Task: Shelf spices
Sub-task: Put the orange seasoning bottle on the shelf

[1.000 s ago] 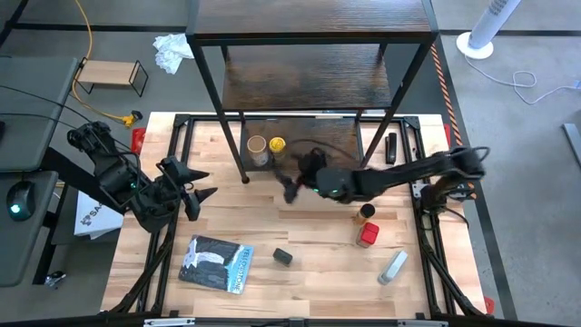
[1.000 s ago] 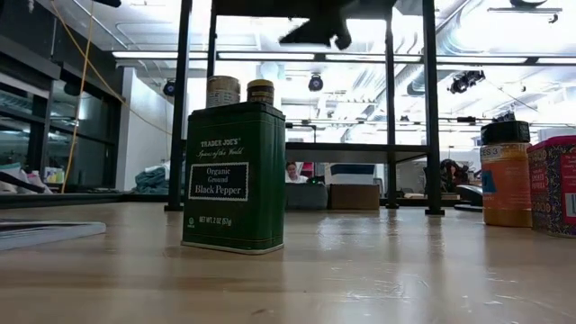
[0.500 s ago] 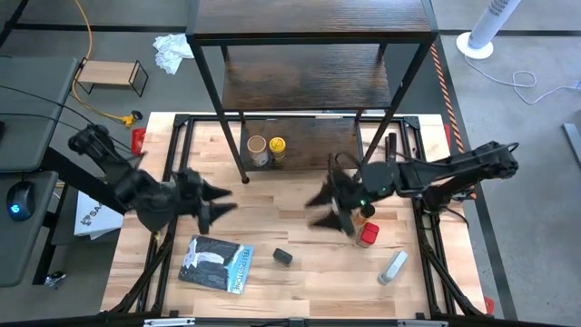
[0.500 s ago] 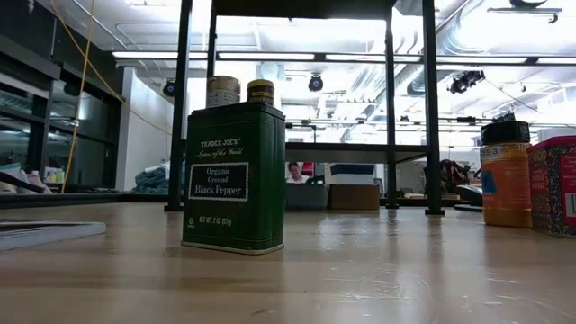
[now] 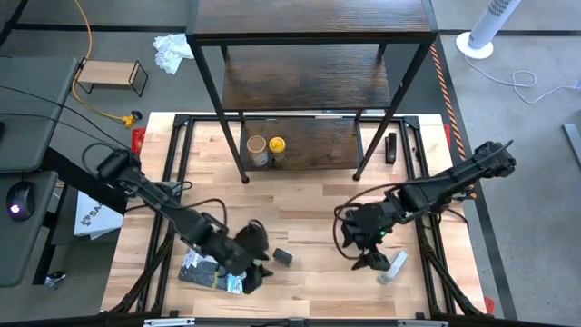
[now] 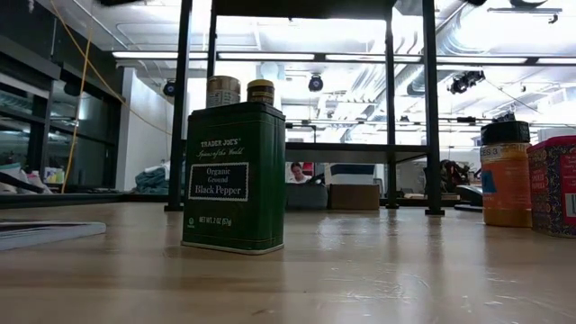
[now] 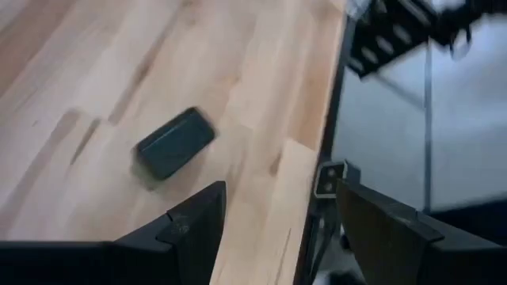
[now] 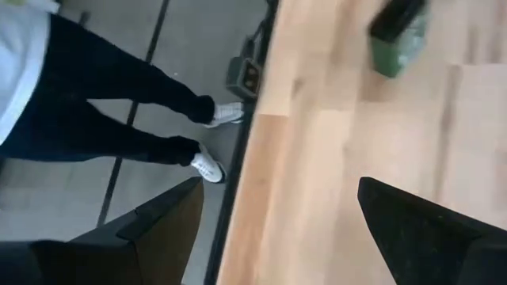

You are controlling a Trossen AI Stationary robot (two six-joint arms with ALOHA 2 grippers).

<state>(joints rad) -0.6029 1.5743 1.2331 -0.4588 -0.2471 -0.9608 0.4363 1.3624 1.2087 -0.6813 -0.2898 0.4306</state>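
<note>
The small black tin (image 5: 282,257) stands near the table's front edge and shows as a green pepper tin (image 6: 234,175) in the low view. My left gripper (image 5: 257,263) hovers open just left of the tin (image 7: 174,142). My right gripper (image 5: 368,252) is open above the right half of the table. It covers the brown jar (image 6: 506,171) and the red container (image 6: 553,184), which stand on the table in the low view. The tan-lidded jar (image 5: 257,146) and the yellow-lidded jar (image 5: 277,145) stand on the lowest board of the dark shelf (image 5: 309,77).
A flat blue-grey packet (image 5: 211,265) lies partly under my left arm. A grey-white tube (image 5: 392,266) lies beside my right gripper. A small dark object (image 5: 390,148) sits by the shelf's right leg. A person's legs (image 8: 119,95) stand beyond the table's edge.
My left gripper has swung from the table's left side toward the near edge and down, ending beside the black tin. My right gripper has drawn back from just in front of the shelf toward the near edge, turning as it went, and now hangs over the brown jar and red container.
</note>
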